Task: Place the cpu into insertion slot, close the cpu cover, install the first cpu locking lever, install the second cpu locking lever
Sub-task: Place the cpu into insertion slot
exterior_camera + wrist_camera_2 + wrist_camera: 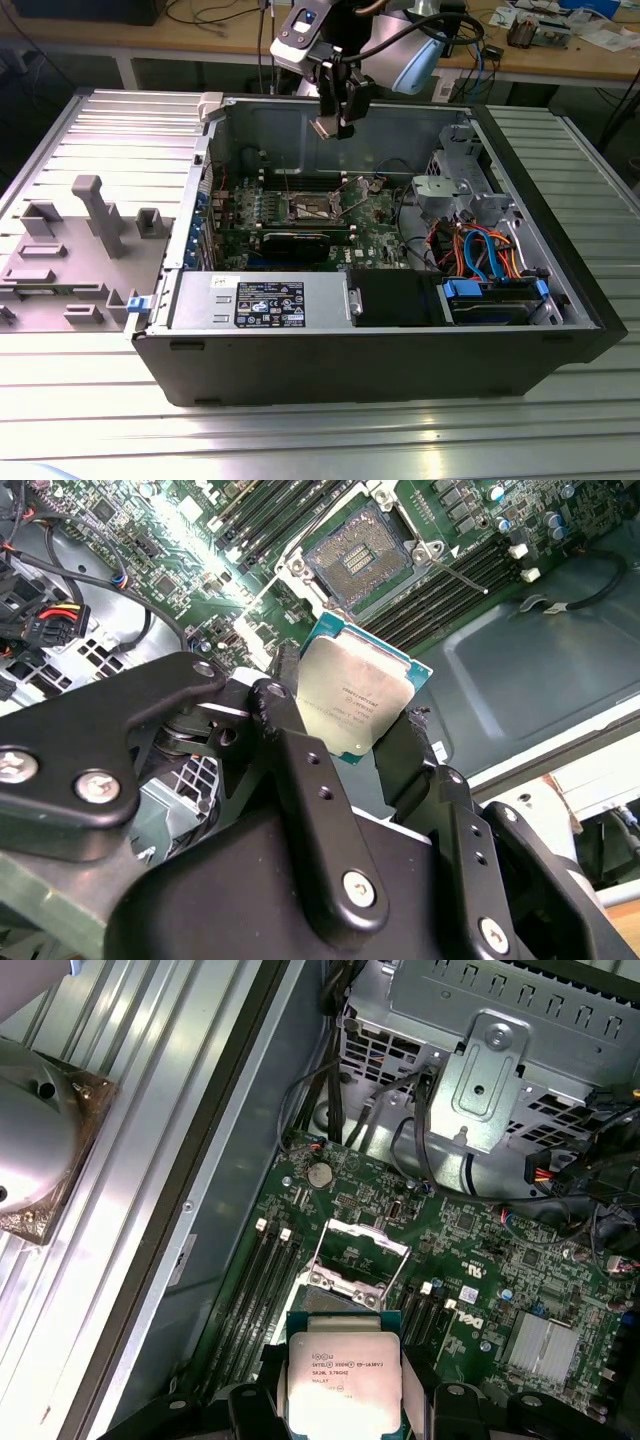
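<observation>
That gripper [335,118] pinches the chip [355,705] by two opposite edges, high over the open case [560,290] and well above the bare socket [358,560] on the green board [480,1260]. To seat well, I reckon the chip must come down level, squared to the socket, with no force.

This is a robotics or electronics lab. An open computer case [350,370] with its circuit board [380,225] bare lies on a ribbed metal counter [300,440]. Beside it, on the exterior view's left, is a grey tray of moulded holders [80,250]. A robot arm [400,55] with a pincer [330,125] hangs over the case. A wooden counter [560,62] at the far side carries loose cables [215,15] and small electronic parts [535,30].
</observation>
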`<state>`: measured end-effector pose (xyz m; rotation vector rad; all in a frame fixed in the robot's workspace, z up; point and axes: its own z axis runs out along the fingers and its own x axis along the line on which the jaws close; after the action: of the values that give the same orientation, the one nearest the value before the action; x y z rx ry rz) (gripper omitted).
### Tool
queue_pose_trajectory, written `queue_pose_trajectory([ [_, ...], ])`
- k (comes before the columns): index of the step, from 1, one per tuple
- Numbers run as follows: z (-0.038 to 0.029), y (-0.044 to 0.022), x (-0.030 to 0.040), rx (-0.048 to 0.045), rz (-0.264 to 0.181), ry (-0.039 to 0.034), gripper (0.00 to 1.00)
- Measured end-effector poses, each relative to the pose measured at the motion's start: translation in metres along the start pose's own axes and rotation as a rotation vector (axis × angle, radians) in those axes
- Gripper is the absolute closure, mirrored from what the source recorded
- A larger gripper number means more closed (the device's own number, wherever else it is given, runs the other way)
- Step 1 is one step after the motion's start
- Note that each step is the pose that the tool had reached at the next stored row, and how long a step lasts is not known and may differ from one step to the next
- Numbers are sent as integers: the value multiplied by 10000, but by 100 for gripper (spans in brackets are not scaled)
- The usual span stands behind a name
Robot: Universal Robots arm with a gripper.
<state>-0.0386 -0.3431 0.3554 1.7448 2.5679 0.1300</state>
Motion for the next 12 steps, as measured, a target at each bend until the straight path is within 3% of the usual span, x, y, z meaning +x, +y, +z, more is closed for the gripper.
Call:
queue_pose_trajectory([
  [12,0,0,0,-3,167,-15,46],
])
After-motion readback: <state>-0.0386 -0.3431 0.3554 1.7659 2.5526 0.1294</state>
